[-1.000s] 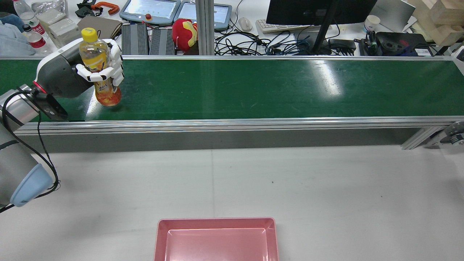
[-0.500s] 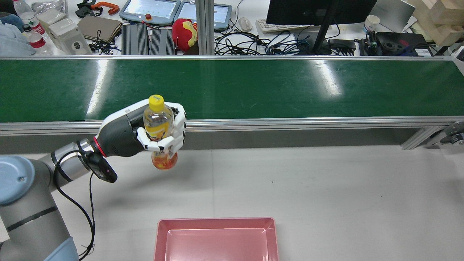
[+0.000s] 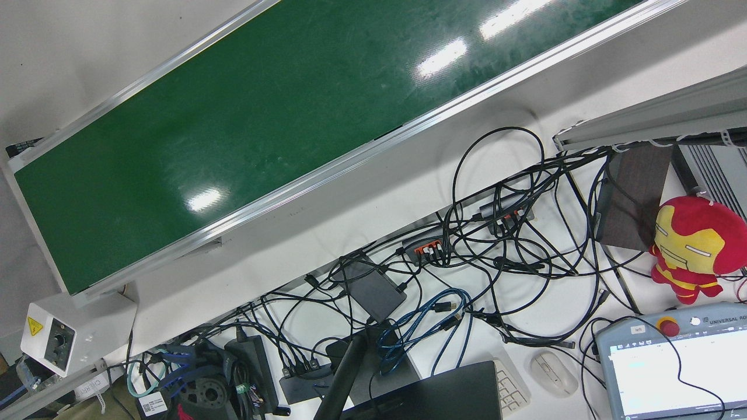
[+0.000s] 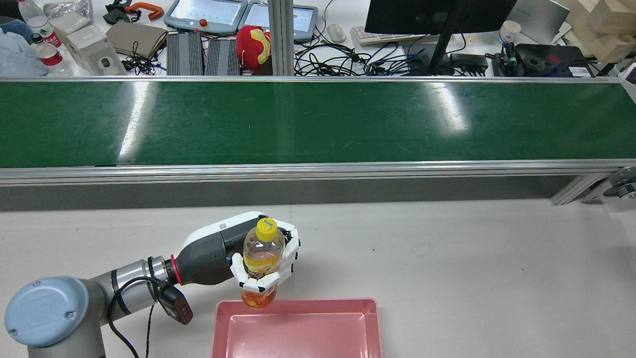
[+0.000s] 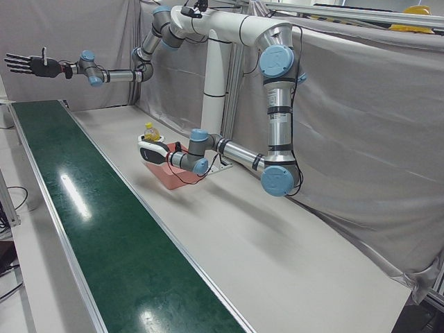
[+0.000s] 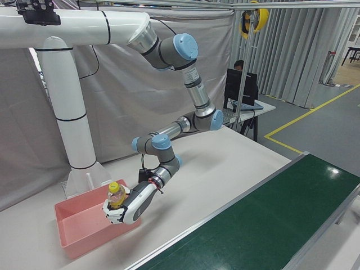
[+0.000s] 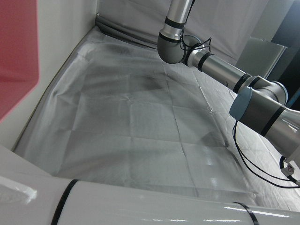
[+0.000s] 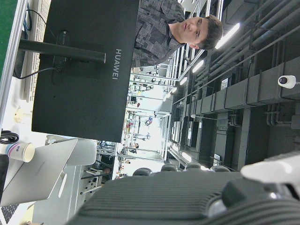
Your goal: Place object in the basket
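Observation:
A clear bottle [image 4: 261, 258] with a yellow cap and orange drink is held upright in my left hand [image 4: 263, 263]. The hand's white fingers wrap around the bottle's middle. The bottle's base hangs over the far left edge of the pink basket [image 4: 348, 311]. The same hand [image 6: 126, 209], bottle [image 6: 115, 194] and basket [image 6: 73, 228] show in the right-front view. In the left-front view the bottle [image 5: 150, 132] sits above the basket [image 5: 168, 177]. My right hand [image 5: 28, 64] is raised high beyond the belt's far end, fingers spread and empty.
The green conveyor belt [image 4: 318, 119] runs across the rear view behind the white table [image 4: 447, 258]. Beyond it lies a desk with cables, a monitor [image 4: 437, 15], a red plush toy [image 4: 252, 45] and teach pendants. The white pedestal [image 6: 70, 107] stands behind the basket.
My left hand has carried the bottle from above the belt's left part, across the belt's near rail and the table, to the basket's far left edge.

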### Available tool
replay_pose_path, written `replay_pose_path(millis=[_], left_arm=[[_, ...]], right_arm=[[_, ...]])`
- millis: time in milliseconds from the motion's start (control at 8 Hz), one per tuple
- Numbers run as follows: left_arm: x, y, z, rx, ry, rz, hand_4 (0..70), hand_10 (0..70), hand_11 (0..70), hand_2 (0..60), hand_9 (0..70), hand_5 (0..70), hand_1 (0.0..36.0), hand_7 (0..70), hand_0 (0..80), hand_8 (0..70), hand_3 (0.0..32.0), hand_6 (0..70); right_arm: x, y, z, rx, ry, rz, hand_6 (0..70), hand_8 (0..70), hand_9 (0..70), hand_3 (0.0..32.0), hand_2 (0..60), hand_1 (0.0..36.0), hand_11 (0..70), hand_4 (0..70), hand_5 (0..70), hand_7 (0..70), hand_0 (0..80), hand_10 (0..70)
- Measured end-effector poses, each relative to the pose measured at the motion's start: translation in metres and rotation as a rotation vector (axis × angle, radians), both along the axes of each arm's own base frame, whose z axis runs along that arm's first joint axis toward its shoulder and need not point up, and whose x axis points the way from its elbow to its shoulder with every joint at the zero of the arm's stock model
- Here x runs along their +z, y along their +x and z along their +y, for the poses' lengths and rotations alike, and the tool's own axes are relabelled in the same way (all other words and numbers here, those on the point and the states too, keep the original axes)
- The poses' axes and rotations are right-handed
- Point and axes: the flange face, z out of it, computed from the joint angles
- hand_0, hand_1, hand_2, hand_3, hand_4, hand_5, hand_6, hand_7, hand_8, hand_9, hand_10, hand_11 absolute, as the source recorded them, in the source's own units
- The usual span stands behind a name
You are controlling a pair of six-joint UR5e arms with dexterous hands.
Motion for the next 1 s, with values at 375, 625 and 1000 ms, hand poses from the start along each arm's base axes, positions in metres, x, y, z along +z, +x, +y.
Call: replay_pose_path(millis=[375, 625, 1000], left_arm=[[-0.004, 0.003, 0.042, 0.041, 0.031, -0.049, 26.3, 25.7, 39.9, 60.0, 45.4, 70.0, 36.0, 26.1, 52.5, 34.8, 0.0, 14.4], [0.026, 0.005, 0.073, 0.083, 0.032, -0.107, 7.9, 15.3, 25.0, 60.0, 26.4, 42.5, 32.3, 4.5, 53.5, 20.8, 1.4, 0.6], [0.032, -0.004, 0.084, 0.093, 0.043, -0.087, 3.4, 7.4, 13.1, 0.0, 8.2, 17.6, 3.1, 0.0, 80.0, 7.4, 10.2, 0.0]], right_arm=[[0.000, 0.000, 0.000, 0.000, 0.000, 0.000, 0.0, 0.0, 0.0, 0.0, 0.0, 0.0, 0.0, 0.0, 0.0, 0.0, 0.0, 0.0], [0.000, 0.000, 0.000, 0.000, 0.000, 0.000, 0.0, 0.0, 0.0, 0.0, 0.0, 0.0, 0.0, 0.0, 0.0, 0.0, 0.0, 0.0], [0.000, 0.000, 0.000, -0.001, 0.000, -0.001, 0.0, 0.0, 0.0, 0.0, 0.0, 0.0, 0.0, 0.0, 0.0, 0.0, 0.0, 0.0]])
